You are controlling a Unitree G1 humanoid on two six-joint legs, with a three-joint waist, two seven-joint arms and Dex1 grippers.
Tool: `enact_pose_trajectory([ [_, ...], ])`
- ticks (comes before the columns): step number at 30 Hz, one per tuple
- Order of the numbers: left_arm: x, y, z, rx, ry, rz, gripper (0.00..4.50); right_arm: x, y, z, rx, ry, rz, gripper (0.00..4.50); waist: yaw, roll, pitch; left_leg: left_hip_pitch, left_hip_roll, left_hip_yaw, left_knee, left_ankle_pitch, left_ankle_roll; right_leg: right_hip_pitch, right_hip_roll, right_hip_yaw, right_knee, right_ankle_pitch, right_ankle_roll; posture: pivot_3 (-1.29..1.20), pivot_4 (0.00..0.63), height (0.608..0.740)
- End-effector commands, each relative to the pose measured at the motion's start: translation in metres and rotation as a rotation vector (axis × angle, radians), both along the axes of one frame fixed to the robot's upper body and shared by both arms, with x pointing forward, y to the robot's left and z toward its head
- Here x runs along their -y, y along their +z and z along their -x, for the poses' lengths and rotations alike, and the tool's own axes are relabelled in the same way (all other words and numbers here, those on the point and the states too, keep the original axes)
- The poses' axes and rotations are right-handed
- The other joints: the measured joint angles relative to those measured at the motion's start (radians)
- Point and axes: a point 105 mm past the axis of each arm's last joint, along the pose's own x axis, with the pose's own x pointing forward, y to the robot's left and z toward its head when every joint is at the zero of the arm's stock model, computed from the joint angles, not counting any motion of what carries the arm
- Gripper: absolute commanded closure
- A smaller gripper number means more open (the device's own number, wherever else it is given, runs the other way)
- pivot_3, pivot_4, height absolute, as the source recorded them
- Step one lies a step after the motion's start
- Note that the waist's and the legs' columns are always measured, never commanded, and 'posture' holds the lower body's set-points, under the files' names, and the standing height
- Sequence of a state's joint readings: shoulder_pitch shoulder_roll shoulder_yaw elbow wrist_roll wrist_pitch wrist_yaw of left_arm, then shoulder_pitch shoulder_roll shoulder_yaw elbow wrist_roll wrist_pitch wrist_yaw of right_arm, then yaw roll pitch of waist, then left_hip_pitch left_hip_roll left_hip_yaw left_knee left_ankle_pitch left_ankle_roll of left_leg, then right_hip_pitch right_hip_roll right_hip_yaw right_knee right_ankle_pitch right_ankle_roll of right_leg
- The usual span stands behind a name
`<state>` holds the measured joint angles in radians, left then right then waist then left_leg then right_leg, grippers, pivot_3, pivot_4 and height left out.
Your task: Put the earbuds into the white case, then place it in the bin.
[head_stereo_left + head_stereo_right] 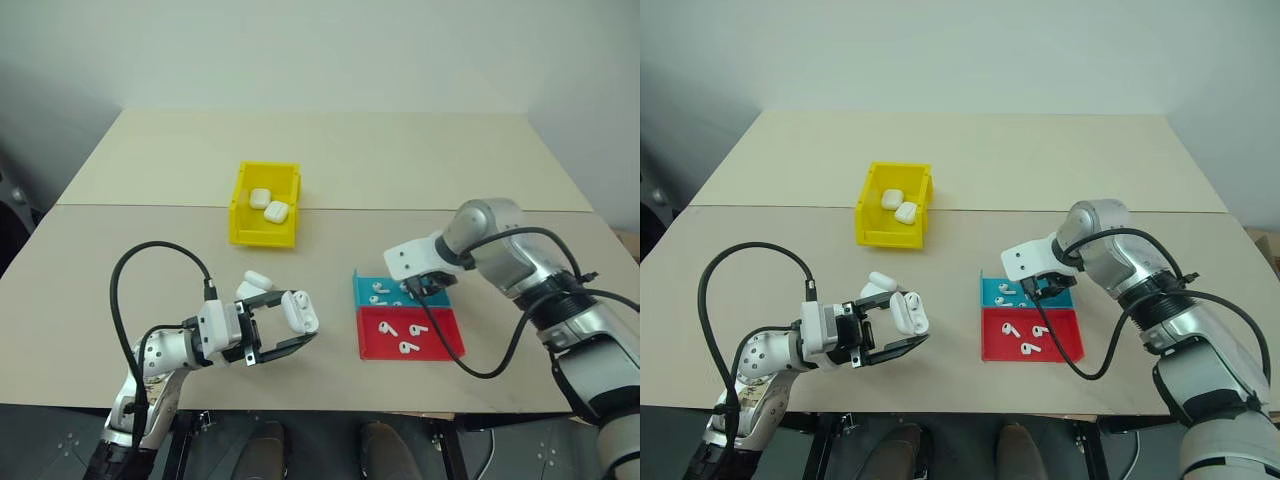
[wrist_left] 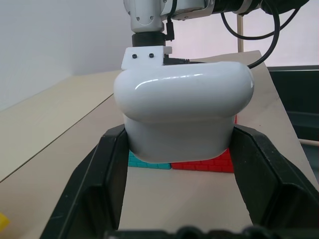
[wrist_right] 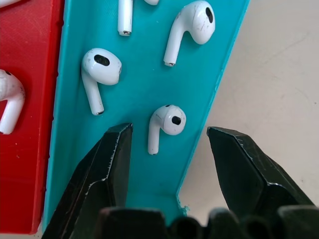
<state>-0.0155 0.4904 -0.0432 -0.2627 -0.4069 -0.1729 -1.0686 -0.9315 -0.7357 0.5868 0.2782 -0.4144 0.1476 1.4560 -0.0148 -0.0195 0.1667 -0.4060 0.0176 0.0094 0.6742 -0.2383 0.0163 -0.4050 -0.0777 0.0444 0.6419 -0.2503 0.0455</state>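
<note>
Nearest in, the left gripper is clamped on a glossy white rounded plastic earbud case, its hinged lid standing open, held above the pale wooden table on the near side of the small yellow plastic rectangular bin. Just beside the gripper, toward that bin, another small white case lies on the table. Inside the bin rest two more closed white cases, side by side. Over to the right of the bin sit two shallow trays touching each other: a teal plastic tray and a red plastic tray, each scattered with tiny glossy white stemmed earbuds. And the right gripper points down over the teal tray's corner, fingers spread apart, straddling one earbud without touching it.
</note>
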Motion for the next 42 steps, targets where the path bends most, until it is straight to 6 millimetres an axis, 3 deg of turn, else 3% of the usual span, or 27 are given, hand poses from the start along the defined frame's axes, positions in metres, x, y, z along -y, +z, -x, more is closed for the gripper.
enact_pose_trajectory([
  [1, 0.002, 0.008, 0.003, 0.048, -0.012, 0.009, 1.74, -0.002, 0.007, -0.003, 0.022, 0.015, 0.01, 1.62, 0.0, 0.0, 0.0, 0.0, 0.0, 0.0, 0.0, 0.0, 0.0, 0.0, 0.0, 0.0, 0.0, 0.0, 0.0, 0.0, 0.15, 0.74],
  [4, 0.0, 0.007, 0.003, 0.048, -0.005, 0.005, 1.74, -0.001, 0.005, -0.004, 0.022, 0.017, 0.013, 1.62, 0.0, 0.0, 0.0, 0.0, 0.0, 0.0, 0.0, 0.0, 0.0, 0.0, 0.0, 0.0, 0.0, 0.0, 0.0, 0.0, 0.15, 0.74],
  [7, 0.0, 0.007, 0.003, 0.046, -0.002, 0.006, 1.74, -0.002, 0.005, -0.005, 0.027, 0.018, 0.005, 2.18, 0.0, 0.0, 0.0, 0.001, 0.0, 0.0, 0.0, 0.0, 0.0, 0.001, 0.0, 0.0, 0.0, 0.0, 0.0, 0.0, 0.15, 0.74],
  [19, 0.0, 0.007, 0.001, 0.048, 0.004, 0.004, 1.74, -0.003, 0.003, -0.004, 0.016, 0.032, 0.001, 2.18, 0.0, 0.0, 0.0, 0.002, 0.0, 0.0, 0.001, 0.0, 0.0, 0.001, 0.0, 0.0, 0.001, 0.0, 0.0, 0.0, 0.15, 0.74],
  [23, -0.001, 0.007, 0.001, 0.05, 0.005, 0.003, 1.74, -0.003, 0.002, -0.004, 0.018, 0.034, 0.002, 3.08, -0.001, 0.0, 0.0, 0.001, 0.0, 0.0, 0.001, 0.0, 0.0, 0.001, 0.0, 0.0, 0.001, 0.0, 0.0, 0.0, 0.15, 0.74],
  [37, -0.002, 0.008, 0.001, 0.046, 0.009, -0.007, 1.74, -0.002, -0.004, -0.004, 0.02, 0.048, 0.022, 3.08, 0.0, 0.0, 0.0, 0.002, 0.0, 0.0, 0.001, 0.0, 0.0, 0.001, 0.0, 0.0, 0.001, 0.0, 0.0, 0.0, 0.15, 0.74],
  [39, -0.002, 0.008, 0.001, 0.046, 0.008, -0.006, 1.74, -0.002, -0.004, -0.003, 0.02, 0.051, 0.02, 3.45, 0.0, 0.0, 0.0, 0.002, 0.0, 0.0, 0.001, 0.0, 0.0, 0.001, 0.0, 0.0, 0.001, 0.0, 0.0, 0.0, 0.15, 0.74],
  [42, -0.002, 0.008, 0.0, 0.046, 0.008, -0.007, 1.74, -0.002, -0.004, -0.003, 0.02, 0.044, 0.013, 3.45, 0.0, 0.0, 0.0, 0.002, 0.0, 0.0, 0.001, 0.0, 0.0, 0.002, 0.0, 0.0, 0.001, 0.0, 0.0, 0.0, 0.15, 0.74],
])
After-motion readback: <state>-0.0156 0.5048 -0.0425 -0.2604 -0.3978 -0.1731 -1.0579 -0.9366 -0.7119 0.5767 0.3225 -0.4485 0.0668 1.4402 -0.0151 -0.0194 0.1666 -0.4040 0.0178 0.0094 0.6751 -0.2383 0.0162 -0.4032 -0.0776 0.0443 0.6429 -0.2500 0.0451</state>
